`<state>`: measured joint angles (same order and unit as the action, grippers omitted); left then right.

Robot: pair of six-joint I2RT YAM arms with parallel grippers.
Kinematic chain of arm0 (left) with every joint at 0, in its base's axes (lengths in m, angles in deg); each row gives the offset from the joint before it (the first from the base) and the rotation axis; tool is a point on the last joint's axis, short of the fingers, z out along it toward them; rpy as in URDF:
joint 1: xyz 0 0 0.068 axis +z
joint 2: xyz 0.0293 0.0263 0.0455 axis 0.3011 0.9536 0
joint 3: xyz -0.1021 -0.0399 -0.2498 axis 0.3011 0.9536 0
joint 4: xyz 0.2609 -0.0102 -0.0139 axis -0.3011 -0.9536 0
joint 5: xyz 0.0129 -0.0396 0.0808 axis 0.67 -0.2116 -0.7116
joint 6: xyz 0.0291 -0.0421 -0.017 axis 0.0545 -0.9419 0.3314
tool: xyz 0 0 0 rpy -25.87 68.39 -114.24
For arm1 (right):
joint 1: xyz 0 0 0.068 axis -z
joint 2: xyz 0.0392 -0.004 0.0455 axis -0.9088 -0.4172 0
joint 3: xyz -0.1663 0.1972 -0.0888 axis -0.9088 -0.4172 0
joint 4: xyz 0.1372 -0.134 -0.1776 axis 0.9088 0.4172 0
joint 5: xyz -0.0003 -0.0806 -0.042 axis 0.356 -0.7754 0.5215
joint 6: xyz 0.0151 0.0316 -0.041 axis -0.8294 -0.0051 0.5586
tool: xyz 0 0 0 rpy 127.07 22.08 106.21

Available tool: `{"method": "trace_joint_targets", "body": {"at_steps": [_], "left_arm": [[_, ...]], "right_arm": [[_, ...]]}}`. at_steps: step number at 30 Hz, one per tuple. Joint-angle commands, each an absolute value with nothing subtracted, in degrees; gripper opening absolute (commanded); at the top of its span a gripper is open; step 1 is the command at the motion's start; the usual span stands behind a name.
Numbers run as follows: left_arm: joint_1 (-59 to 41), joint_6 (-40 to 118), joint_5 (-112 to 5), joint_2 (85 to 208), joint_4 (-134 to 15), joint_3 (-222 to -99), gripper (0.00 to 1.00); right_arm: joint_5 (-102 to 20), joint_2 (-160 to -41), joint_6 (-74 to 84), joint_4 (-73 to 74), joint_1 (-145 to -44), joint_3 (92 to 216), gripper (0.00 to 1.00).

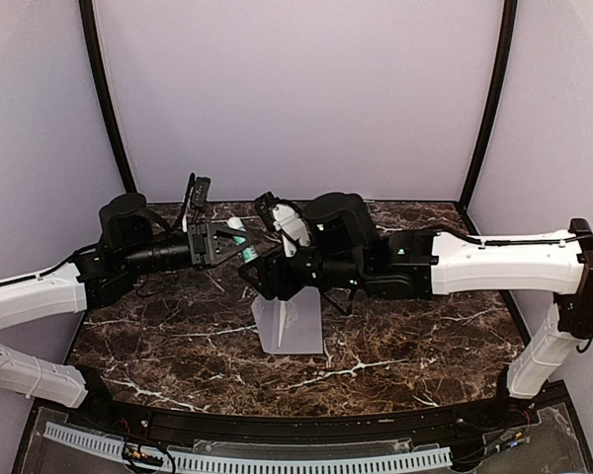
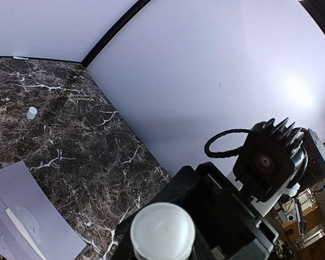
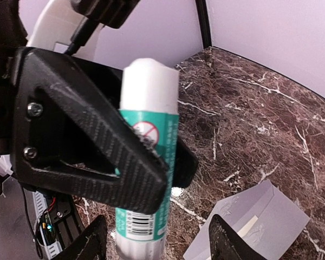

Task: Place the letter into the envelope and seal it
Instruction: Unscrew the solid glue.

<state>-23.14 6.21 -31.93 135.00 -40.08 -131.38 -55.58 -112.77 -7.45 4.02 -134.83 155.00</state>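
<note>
Two tools meet above the worktop. The left tool is clamped around the middle of a glue stick, holding it up off the surface, probably so that its end can be reached. The right tool has its fingers spread wide on either side of the stick and grips nothing. The envelope lies flat just in front of them, likely waiting for glue. The letter does not show on its own, and I cannot tell whether it is inside.

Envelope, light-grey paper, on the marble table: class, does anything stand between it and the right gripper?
Yes: the teal-labelled white glue stick, clamped in the left gripper, stands inside the open right gripper; the envelope lies on the dark marble table beyond.
</note>
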Motion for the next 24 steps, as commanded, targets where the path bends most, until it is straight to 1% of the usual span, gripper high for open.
{"method": "trace_joint_targets", "body": {"at_steps": [1, 4, 8, 11, 15, 19, 23, 24], "left_arm": [[-23.0, 5.2, -30.2, 134.7, -37.1, -130.6, 0.0], [-22.9, 5.2, -30.1, 134.8, -37.0, -130.5, 0.0], [-22.9, 5.1, -29.8, 134.8, -37.0, -130.5, 0.0], [-22.9, 5.2, -29.7, 134.8, -37.0, -130.4, 0.0], [-22.9, 5.1, -29.4, 135.0, -36.7, -130.4, 0.0], [-22.9, 5.2, -28.8, 135.1, -36.4, -130.5, 0.0], [-22.9, 5.2, -28.0, 135.2, -36.4, -130.5, 0.0], [-22.9, 5.2, -27.9, 135.2, -36.4, -130.4, 0.0]], "right_arm": [[-59.8, -113.6, -5.2, 6.8, -135.7, 157.5, 0.56], [-58.7, -114.0, -4.6, 6.6, -135.8, 157.6, 0.44], [-58.3, -113.8, -4.7, 5.7, -135.8, 157.4, 0.33], [-58.0, -113.4, -4.8, 5.2, -135.7, 157.1, 0.31], [-57.6, -113.5, -4.9, 4.9, -135.8, 157.3, 0.31], [-57.7, -113.7, -5.0, 4.9, -135.8, 157.5, 0.34], [-57.6, -113.7, -5.3, 4.6, -135.8, 157.6, 0.34], [-57.6, -113.7, -5.3, 4.5, -135.7, 157.6, 0.33]]}}
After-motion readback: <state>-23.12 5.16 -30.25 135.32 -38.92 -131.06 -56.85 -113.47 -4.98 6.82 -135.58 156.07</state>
